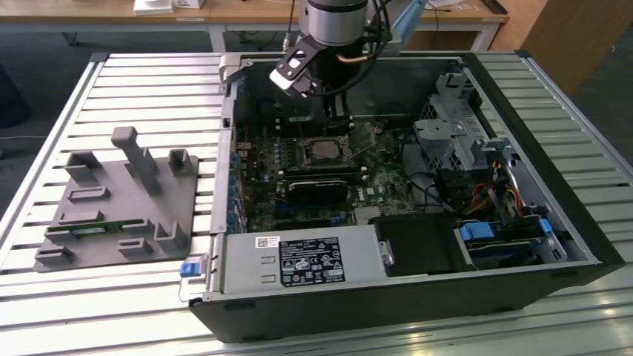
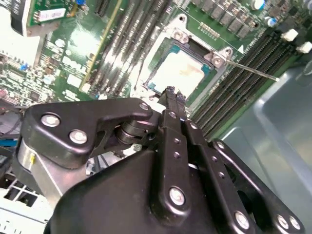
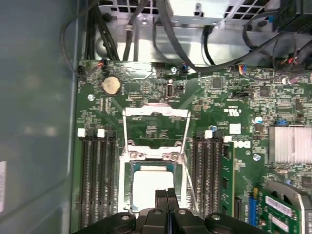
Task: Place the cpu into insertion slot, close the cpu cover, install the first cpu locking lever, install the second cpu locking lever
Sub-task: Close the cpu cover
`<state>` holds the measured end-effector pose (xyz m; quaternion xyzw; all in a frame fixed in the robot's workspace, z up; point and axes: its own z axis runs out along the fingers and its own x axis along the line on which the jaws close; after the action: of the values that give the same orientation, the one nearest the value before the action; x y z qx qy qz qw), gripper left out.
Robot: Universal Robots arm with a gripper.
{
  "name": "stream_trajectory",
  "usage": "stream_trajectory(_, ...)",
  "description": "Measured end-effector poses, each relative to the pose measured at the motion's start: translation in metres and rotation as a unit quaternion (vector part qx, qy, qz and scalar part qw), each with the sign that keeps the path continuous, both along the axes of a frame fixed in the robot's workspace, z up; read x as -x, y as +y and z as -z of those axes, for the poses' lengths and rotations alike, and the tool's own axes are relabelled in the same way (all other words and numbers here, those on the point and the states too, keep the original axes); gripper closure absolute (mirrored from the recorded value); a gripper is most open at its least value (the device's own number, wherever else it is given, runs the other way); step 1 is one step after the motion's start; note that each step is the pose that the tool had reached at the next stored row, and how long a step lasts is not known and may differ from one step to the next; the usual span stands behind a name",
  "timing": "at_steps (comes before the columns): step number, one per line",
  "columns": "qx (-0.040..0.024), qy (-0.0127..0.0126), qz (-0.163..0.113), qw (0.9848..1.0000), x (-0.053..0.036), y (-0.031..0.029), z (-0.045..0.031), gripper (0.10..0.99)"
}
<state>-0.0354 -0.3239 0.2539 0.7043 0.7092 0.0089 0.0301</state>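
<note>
The gripper [image 2: 170, 92], its fingers pressed shut on nothing, hung inside the open case [image 1: 396, 308] with its tips right over the cpu [image 3: 150, 187], which lay silvery side up in the slot [image 3: 128, 190] on the green board [image 3: 146, 92], between rows of memory sockets [image 3: 97, 175].

End effector [image 1: 339, 124] hangs near the cpu [image 1: 322, 150].

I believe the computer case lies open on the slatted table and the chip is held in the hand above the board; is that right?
Not quite: the chip is not in the hand; it sits in the socket on the board, as the first wrist view shows. The rest holds.
</note>
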Motion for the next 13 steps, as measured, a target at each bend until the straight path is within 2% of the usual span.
stream_trajectory(2, -0.001, 0.0007, 0.0, 1.0, 0.0, -0.0022, 0.0, 0.969)
stream_trajectory(3, -0.0037, 0.0019, 0.0, 1.0, -0.0001, -0.0025, 0.0, 0.969)
stream_trajectory(5, -0.0146, 0.0059, 0.0, 0.9999, -0.0021, -0.0025, 0.0001, 0.969)
stream_trajectory(7, -0.0195, 0.0091, 0.0, 0.9998, -0.005, -0.0025, 0.0002, 0.969)
stream_trajectory(13, -0.0195, 0.0095, -0.006, 0.9997, -0.016, -0.0025, 0.0004, 0.969)
